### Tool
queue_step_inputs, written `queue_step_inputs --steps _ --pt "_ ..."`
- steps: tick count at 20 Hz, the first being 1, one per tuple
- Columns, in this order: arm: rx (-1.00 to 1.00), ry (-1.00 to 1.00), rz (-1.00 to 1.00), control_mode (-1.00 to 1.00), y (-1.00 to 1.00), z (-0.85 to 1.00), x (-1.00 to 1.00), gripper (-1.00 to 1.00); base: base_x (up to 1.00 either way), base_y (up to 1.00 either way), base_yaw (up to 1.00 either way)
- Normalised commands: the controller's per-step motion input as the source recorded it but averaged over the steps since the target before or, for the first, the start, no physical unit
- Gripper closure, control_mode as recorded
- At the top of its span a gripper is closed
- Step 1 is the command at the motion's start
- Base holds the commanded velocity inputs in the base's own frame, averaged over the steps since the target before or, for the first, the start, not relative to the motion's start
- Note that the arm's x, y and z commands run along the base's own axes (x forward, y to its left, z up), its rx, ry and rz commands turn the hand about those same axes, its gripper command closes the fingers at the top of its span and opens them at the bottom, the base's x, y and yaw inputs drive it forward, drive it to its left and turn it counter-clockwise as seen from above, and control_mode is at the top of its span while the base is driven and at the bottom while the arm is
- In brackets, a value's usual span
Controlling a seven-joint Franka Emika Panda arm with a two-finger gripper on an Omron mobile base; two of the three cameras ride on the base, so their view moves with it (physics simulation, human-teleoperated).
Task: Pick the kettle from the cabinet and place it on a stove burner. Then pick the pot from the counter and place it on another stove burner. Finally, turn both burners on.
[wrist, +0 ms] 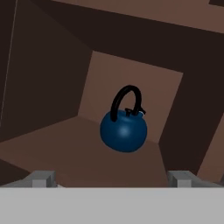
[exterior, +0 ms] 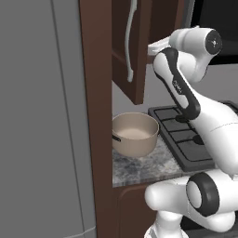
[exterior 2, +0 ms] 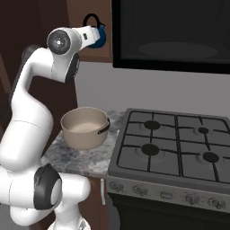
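Glossy white rounded arm (exterior 2: 27, 117) segments, dark joint bands, round grey-capped joints.

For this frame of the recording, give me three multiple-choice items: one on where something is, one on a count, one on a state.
1. Where is the kettle?
A. On a stove burner
B. On the shelf inside the cabinet
C. Inside the pot

2. How many burners show on the stove top in the right base view?
A. Two
B. Four
C. Six

3. What state is the gripper in?
A. Shut on the kettle's handle
B. Open, with the kettle ahead of it and untouched
C. Shut on the pot's rim

Answers:
1 B: the hand view shows the blue kettle standing on the brown shelf.
2 B: four black caps sit under the grates.
3 B: the fingertips stand wide apart, short of the kettle, while the pot sits on the counter.
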Motion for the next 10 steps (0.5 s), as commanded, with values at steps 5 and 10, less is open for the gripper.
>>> queue_step_inputs --steps 5,10 --pt "0.00 0.00 0.00 -1.00 0.00 0.00 0.33 -1.00 0.00 0.00 0.00" --pt "0.00 0.00 0.00 -1.00 0.01 0.00 0.38 -1.00 0.00 0.00 0.00"
